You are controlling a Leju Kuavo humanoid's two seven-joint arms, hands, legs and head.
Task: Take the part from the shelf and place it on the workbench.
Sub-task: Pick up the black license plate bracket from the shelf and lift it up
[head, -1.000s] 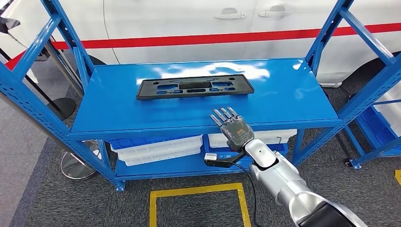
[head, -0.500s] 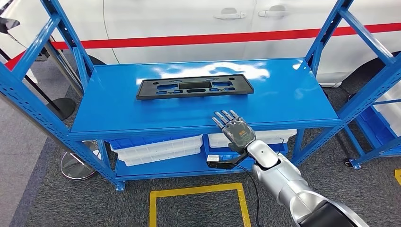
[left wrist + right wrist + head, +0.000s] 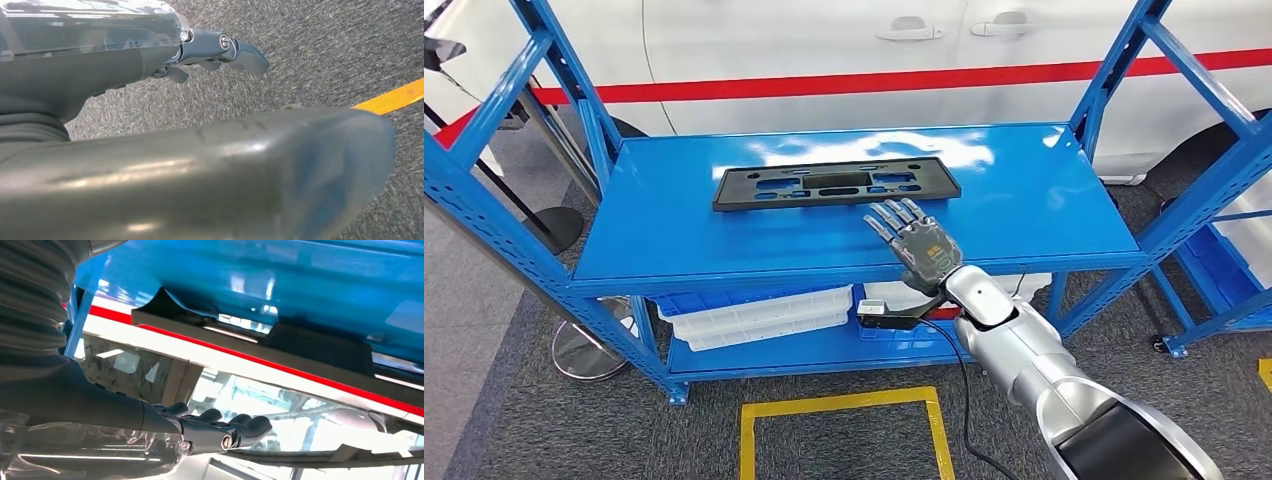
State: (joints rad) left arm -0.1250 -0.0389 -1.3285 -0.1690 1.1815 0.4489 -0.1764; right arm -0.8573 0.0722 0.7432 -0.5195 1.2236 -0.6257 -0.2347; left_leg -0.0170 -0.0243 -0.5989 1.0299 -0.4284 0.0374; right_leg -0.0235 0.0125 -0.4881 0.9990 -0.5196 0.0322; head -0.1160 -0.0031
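A long black plastic part (image 3: 836, 184) with several cut-outs lies flat across the middle of the blue shelf top (image 3: 674, 240). My right hand (image 3: 914, 248) hovers over the shelf just in front of the part's right half, fingers stretched out toward it and holding nothing. In the right wrist view the right hand (image 3: 200, 427) has straight fingers, and the part (image 3: 260, 337) is a dark strip a short way off against the blue shelf (image 3: 310, 275). The left hand (image 3: 210, 52) hangs over grey carpet, its fingers loosely curled with nothing in them.
Blue uprights (image 3: 1184, 110) frame both shelf ends. White bins (image 3: 759, 312) sit on the lower shelf. A white car with a red stripe (image 3: 874, 75) stands behind the shelf. A yellow floor marking (image 3: 844, 405) lies before it, and a round stand base (image 3: 584, 350) at the left.
My right hand has moved forward and up over the shelf, closer to the black part. The part has not moved.
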